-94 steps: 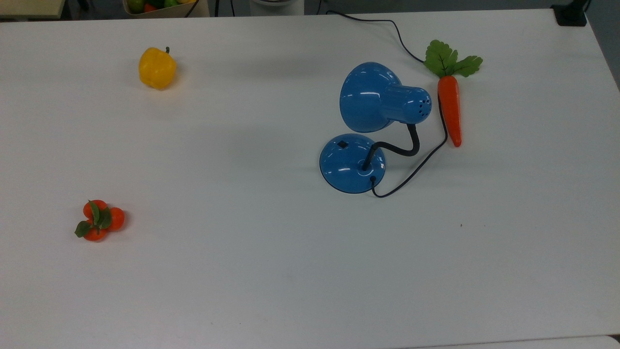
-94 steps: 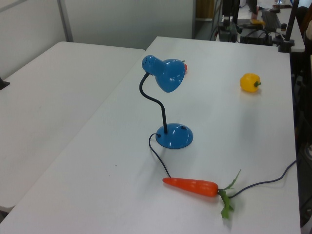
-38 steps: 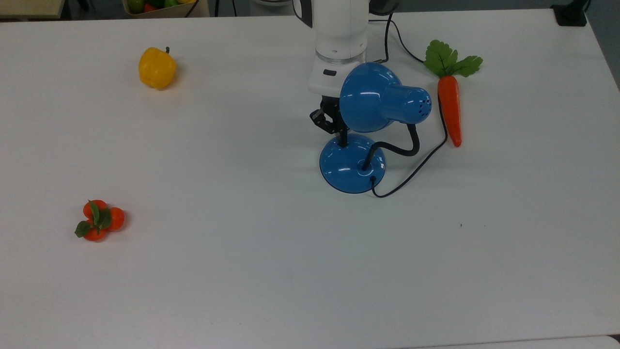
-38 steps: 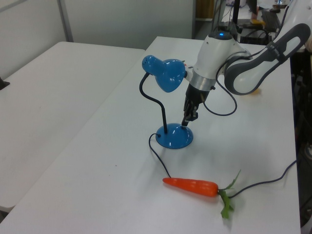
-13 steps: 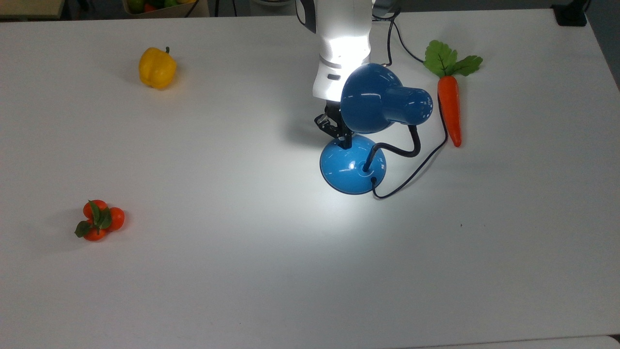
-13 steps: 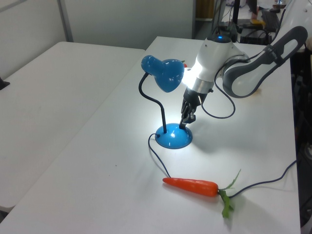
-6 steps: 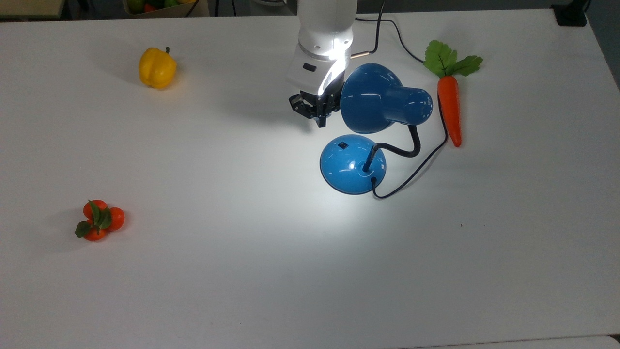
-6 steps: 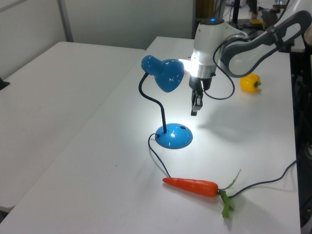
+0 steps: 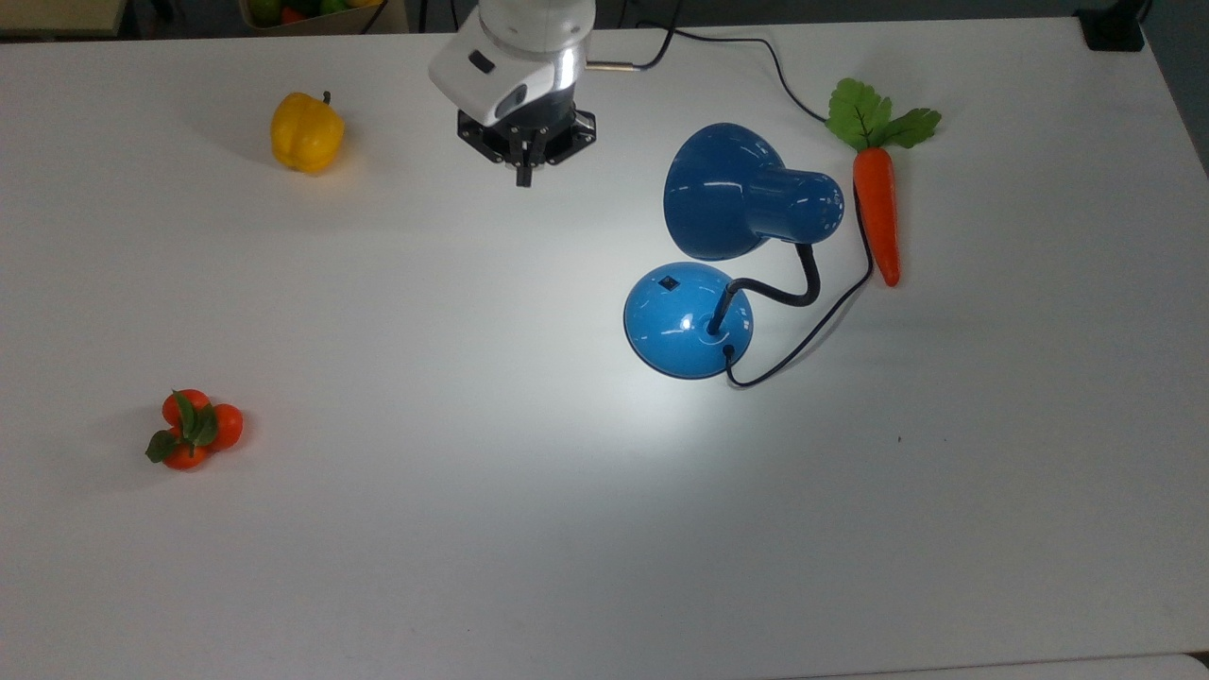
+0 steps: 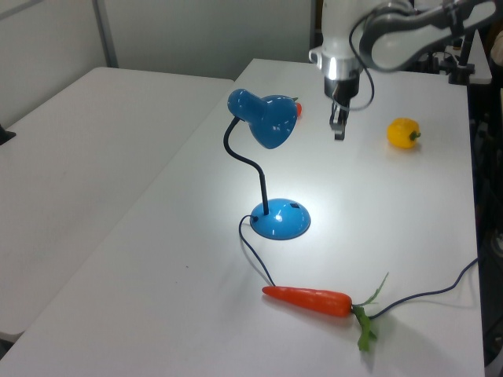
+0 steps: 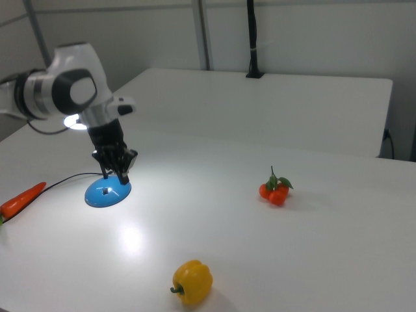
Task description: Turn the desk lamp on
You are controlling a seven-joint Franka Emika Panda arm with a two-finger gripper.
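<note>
The end effector (image 9: 520, 176) hangs above the counter (image 9: 472, 529) with its two fingers pressed together and nothing between them, pointing down. In the top view it sits toward the top edge, between the yellow pepper (image 9: 305, 132) on the top view's left and the lamp (image 9: 727, 246) on the top view's right, well apart from both. In the left view the end effector (image 10: 339, 132) hovers high, beyond the lamp's shade (image 10: 271, 119) and near the pepper (image 10: 403, 133).

The lamp is lit: a bright pool of light spreads over the counter around and below its round blue base (image 9: 688, 319) in the top view. The base rests flat on the counter, with a small black switch (image 9: 669, 281) on its dome on the side facing the shade. A black bendy neck (image 9: 784, 288) rises from the base and carries the blue shade (image 9: 741, 194), which tips downward. The lamp's black cord (image 9: 812, 331) loops from the base past an orange carrot (image 9: 876, 212) and runs on toward the top edge of the counter. The carrot, with its green leaves (image 9: 878, 115), lies just beside the shade on the top view's right.

A cluster of small orange fruits with green leaves (image 9: 194, 430) sits far off on the top view's left. In the right view the glow shows behind the arm (image 11: 68, 88), and the base (image 11: 108, 192) lies just below the end effector (image 11: 120, 175).
</note>
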